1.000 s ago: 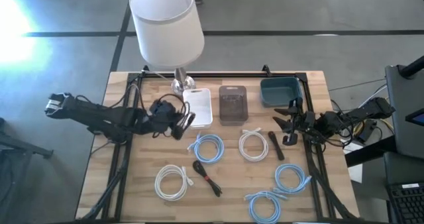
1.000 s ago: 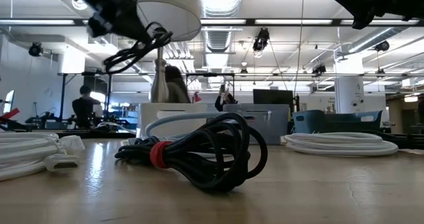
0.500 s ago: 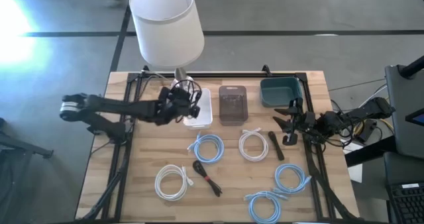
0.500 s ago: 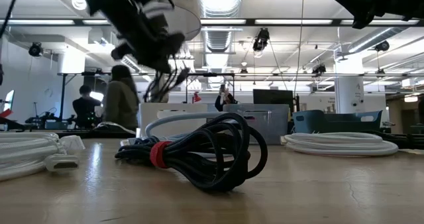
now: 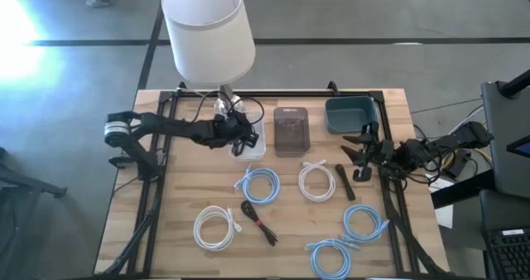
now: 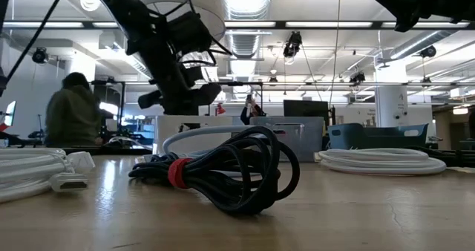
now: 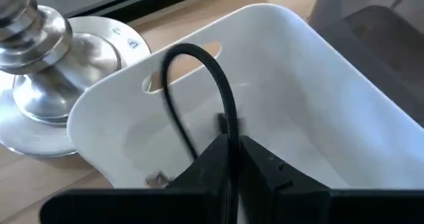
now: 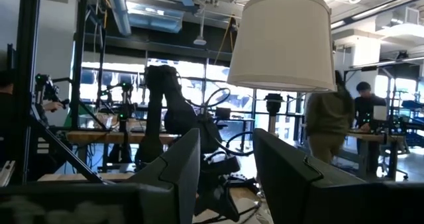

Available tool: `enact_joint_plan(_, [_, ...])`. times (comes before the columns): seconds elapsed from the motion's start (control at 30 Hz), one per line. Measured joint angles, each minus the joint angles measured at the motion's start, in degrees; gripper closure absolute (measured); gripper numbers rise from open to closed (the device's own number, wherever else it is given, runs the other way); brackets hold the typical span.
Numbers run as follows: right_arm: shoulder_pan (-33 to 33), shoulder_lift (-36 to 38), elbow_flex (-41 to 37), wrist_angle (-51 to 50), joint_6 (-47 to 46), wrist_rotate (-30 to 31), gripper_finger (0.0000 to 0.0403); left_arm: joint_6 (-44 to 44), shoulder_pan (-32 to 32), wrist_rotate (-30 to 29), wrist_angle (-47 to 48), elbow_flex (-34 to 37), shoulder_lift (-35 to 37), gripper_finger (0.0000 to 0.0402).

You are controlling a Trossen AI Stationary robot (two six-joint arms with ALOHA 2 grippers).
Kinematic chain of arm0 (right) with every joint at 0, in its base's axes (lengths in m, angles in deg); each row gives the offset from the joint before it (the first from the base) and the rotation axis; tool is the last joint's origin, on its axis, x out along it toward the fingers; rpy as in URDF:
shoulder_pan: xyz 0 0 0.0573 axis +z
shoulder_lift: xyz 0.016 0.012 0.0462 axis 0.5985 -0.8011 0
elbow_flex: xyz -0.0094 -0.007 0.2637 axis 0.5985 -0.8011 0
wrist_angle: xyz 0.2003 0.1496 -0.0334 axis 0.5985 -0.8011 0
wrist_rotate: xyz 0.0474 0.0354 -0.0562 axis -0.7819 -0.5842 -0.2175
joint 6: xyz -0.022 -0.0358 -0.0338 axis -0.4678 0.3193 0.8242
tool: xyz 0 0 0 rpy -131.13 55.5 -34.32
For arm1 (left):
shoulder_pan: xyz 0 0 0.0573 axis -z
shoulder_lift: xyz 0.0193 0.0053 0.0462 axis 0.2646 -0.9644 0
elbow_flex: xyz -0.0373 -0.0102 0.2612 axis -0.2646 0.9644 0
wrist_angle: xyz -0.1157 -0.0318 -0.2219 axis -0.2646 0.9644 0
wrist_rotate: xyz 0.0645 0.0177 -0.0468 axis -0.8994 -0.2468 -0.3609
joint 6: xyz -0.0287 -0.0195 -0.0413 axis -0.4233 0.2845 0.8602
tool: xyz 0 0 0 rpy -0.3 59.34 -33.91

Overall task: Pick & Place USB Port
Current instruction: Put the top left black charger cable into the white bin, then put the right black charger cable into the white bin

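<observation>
My left gripper (image 5: 238, 136) hangs over the white bin (image 5: 252, 139) at the table's far side, shut on a bundled black USB cable (image 7: 196, 57). In the low view the gripper (image 6: 182, 96) is above the table, and cable loops (image 6: 194, 36) stick out around it. The lamp's metal base (image 7: 30, 65) stands right beside the bin. My right gripper (image 5: 363, 154) waits open near the table's right edge, in front of the teal bin (image 5: 349, 114). Its fingers (image 8: 175, 174) hold nothing. My left gripper pinches the black cable between its two fingers, on a strand (image 7: 230, 132) just below an arching loop. The fingers point down into the white bin (image 7: 318, 85). The cable is lifted clear of the table, and its loop stands up over the bin's inside.
A grey bin (image 5: 291, 131) sits between the white and teal bins. Coiled cables lie on the near half of the table: blue-white ones (image 5: 261, 183) (image 5: 316, 181), a white one (image 5: 215, 227), a black one (image 5: 258, 220) and blue ones (image 5: 364, 222). The lampshade (image 5: 207, 27) overhangs the far left.
My left gripper has carried the black cable toward the table's right and far edge, from left of the white bin to above it, and has come lower. It has stayed shut on the cable. People in the room behind have walked across.
</observation>
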Motion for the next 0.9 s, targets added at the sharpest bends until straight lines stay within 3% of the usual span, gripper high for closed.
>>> enact_joint_plan(0.63, [0.01,-0.81,-0.02,-1.72,-3.67,-0.06,0.0240,-6.94,-0.70,1.02,0.27,-0.43,-0.46,0.0360])
enact_joint_plan(0.9, [0.00,-3.66,4.27,-11.86,-8.92,2.13,0.0212,-8.80,-0.80,2.80,0.23,-0.38,-0.46,0.0299])
